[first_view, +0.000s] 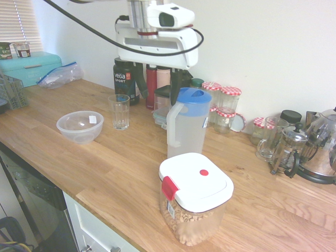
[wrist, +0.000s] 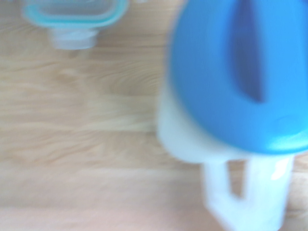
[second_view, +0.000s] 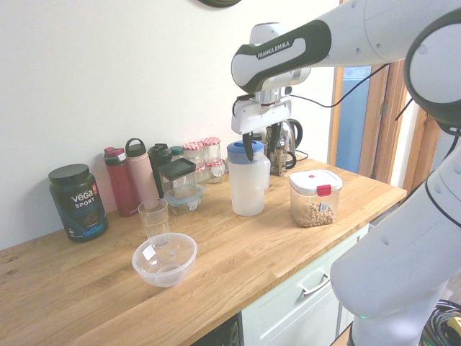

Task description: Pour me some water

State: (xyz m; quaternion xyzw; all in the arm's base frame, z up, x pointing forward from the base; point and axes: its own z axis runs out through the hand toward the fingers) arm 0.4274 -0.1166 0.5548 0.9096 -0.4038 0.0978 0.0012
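Pitcher: the frosted pitcher (first_view: 187,125) with its blue lid (first_view: 193,101) was seen upright on the worktop (first_view: 121,173), mid-scene, with the tumbler (first_view: 119,112) to its left and the cereal box (first_view: 193,198) nearer the front edge.
Water: hardly to be made out through the frosted wall; its level could not be told.
Long axis: vertical, with the handle (first_view: 172,125) turned toward the front edge.
Relation to gripper: the gripper (second_view: 250,137) was held pointing down, just above the lid; the pitcher lay directly below it, as the wrist view confirmed.
Jaws: spread wide, nothing held; whether a finger tip brushed the lid could not be told.
Step judged: a descent onto the handle was judged to be needed, with the jaws set across it.
Tumbler: empty, standing apart from the pitcher.
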